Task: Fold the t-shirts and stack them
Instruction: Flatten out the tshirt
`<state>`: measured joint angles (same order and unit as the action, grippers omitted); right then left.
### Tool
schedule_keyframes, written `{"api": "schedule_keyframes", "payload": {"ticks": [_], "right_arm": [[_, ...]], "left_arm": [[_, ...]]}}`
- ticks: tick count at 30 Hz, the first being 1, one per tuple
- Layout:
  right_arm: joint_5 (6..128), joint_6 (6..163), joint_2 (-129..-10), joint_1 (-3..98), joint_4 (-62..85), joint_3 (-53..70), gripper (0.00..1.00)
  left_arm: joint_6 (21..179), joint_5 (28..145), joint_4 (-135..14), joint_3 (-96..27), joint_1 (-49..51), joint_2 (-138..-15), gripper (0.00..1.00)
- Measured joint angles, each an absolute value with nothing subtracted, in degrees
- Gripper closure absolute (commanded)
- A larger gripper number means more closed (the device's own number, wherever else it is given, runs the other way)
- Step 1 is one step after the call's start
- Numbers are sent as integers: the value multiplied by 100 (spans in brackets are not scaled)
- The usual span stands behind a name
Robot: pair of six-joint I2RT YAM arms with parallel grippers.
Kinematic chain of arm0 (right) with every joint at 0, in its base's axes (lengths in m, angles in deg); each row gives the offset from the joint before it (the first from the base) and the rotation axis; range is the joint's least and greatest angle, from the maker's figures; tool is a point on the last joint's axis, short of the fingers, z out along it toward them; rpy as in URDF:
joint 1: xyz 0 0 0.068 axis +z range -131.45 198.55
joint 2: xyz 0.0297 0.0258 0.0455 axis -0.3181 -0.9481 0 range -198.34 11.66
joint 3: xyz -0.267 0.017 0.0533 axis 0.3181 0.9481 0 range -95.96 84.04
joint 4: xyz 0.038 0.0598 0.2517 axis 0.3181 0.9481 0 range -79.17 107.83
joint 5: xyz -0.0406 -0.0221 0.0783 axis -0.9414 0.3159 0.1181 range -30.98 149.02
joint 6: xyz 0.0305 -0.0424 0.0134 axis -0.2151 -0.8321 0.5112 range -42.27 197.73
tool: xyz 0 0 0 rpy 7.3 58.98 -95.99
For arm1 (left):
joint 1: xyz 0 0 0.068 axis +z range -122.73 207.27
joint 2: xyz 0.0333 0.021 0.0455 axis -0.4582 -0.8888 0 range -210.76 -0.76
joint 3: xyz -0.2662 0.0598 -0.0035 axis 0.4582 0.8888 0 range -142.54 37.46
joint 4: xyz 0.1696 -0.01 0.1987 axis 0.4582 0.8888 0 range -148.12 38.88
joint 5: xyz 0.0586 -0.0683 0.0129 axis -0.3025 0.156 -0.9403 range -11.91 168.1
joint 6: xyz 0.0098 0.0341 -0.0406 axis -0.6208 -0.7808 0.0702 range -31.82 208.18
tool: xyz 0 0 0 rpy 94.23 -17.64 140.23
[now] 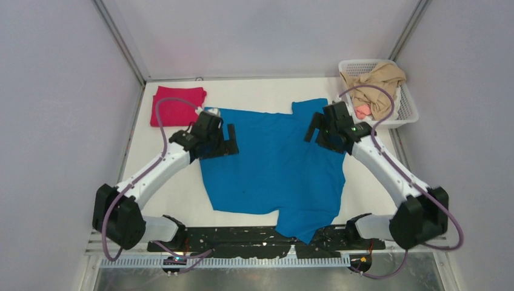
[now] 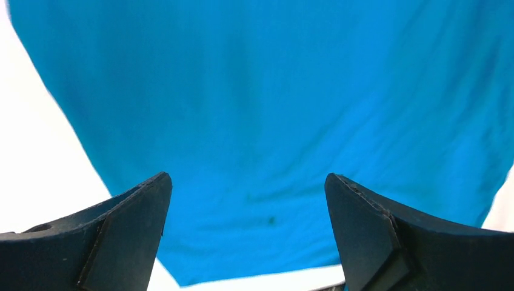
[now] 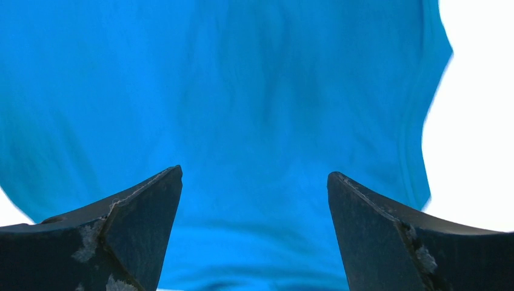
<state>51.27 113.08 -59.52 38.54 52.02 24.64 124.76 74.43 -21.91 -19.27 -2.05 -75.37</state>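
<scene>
**Both grippers open over the blue shirt, fold not yet begun**

My left gripper (image 1: 225,140) and my right gripper (image 1: 315,127) both hang over the blue shirt (image 1: 273,163). Each has its jaws spread wide with nothing between them. The blue shirt lies spread across the middle of the table (image 1: 176,194), and its lower corner droops over the near edge at the bottom centre of the overhead frame. The red shirt (image 1: 176,106) sits folded at the upper left, just beside the blue one's corner. I judge the red one done and the blue one the job in hand.

To fold it well, I think I should pinch the cloth at matching spots on its two sides. Then I should lift both arms together and carry them evenly so the crease runs straight. The hanging corner may drag, so it wants drawing back onto the table.

Only the overhead view shows the shirt's whole outline, the overhang, the red shirt and the basket (image 1: 407,106) of tan cloth (image 1: 376,82) at the upper right. Only the wrist views show the open gap between my fingers and the soft wrinkles below them. The right wrist view also shows a wavy hem at the right of its frame. My fingertips do not touch the cloth.
</scene>
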Motion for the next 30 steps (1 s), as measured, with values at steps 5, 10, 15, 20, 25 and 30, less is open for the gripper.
{"api": "schedule_keyframes", "payload": {"ticks": [5, 10, 15, 20, 25, 30], "right_arm": [[5079, 11190, -7926, 3594, 4520, 1352, 5], [5221, 11182, -9294, 3360, 4385, 722, 5], [5496, 11182, -9943, 3126, 4286, 475, 5], [5711, 11190, -10330, 2912, 4308, 150, 5], [6038, 11188, -10754, 2686, 4418, -467, 5], [6412, 11162, -11335, 2501, 4689, -1391, 5]], "left_arm": [[12192, 7426, -2250, -3317, 326, -8766, 0], [11995, 7555, -2159, -3953, 573, -9898, 0], [11919, 7738, -2086, -4301, 700, -10776, 0], [11921, 7946, -1903, -4710, 783, -11454, 1], [11956, 8189, -1575, -5516, 860, -12167, 0], [12039, 8475, -1258, -6493, 973, -12757, 0]]}}
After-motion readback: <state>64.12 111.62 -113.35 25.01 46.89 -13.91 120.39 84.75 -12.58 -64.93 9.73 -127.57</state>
